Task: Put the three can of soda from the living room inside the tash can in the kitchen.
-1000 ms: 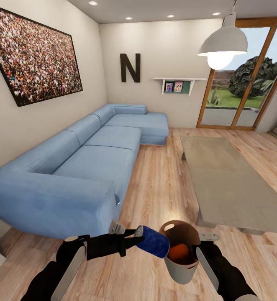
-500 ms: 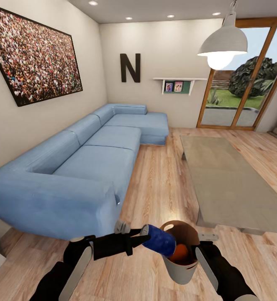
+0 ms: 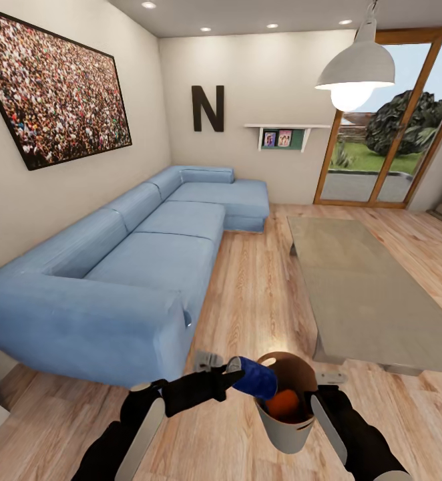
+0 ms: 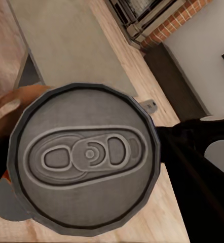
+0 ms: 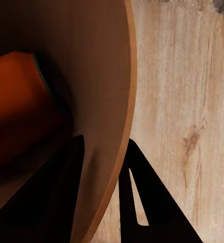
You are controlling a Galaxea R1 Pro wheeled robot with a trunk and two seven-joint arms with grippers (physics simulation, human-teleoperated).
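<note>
One blue can (image 3: 256,377) clamped sideways in left gripper (image 3: 229,378) over bin (image 3: 286,429) rim, one orange can (image 3: 282,403) inside bin, right gripper (image 5: 103,192) pinching bin wall, above wood floor (image 3: 248,294).

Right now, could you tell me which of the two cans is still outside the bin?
The blue can, held sideways at the bin rim in the left gripper; the orange can already lies inside.

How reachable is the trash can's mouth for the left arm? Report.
Probably yes: the left gripper tips its can over the rim of the trash can, which the right gripper clamps by its wall. One orange can lies inside, so the mouth looks free.
</note>
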